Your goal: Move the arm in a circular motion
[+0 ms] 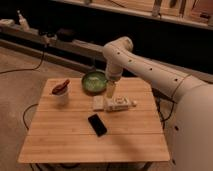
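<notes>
The thick white arm [150,70] with small dark dots reaches from the lower right across the back of the wooden table [75,135]. It bends at a rounded elbow [117,50] and points down. Its narrow pale tip, the gripper [110,90], hangs just right of the green bowl [93,81] and above the white items [114,103] on the table. It holds nothing that I can see.
A white cup [61,92] with a reddish-brown thing in it stands at the table's left. A black phone [97,124] lies near the middle. A long dark shelf [60,40] runs behind the table, and a cable [30,67] lies on the floor at left.
</notes>
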Robot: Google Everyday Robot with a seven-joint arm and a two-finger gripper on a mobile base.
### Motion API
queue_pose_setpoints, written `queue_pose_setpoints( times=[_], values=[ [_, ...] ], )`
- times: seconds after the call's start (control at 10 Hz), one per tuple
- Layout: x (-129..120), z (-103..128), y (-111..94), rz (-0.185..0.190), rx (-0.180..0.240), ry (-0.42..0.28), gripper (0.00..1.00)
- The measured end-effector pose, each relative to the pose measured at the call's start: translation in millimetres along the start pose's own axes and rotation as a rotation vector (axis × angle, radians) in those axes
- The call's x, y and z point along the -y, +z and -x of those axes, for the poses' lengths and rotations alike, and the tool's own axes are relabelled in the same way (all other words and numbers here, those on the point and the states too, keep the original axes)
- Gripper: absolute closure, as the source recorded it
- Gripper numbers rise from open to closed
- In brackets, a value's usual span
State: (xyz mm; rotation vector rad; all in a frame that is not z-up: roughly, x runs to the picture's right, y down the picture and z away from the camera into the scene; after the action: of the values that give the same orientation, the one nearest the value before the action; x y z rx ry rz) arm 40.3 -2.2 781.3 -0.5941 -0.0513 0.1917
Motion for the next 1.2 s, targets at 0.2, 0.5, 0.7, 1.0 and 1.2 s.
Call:
queue_pose_setpoints(
  times=[0.2,0.5,0.7,1.0,1.2],
  values=[
    [-41,20,-5,0.023,0.027,-0.127,0.20],
    [-96,13,-6,0.088,0.047,-0.219,0.20],
    [-123,-21,-5,0.130,0.038,-0.183,0.20],
    [-123,-100,-13,0.106,0.001,0.015,0.20],
    [-110,-140,-21,0.072,-0.024,0.115,0.20]
  ],
)
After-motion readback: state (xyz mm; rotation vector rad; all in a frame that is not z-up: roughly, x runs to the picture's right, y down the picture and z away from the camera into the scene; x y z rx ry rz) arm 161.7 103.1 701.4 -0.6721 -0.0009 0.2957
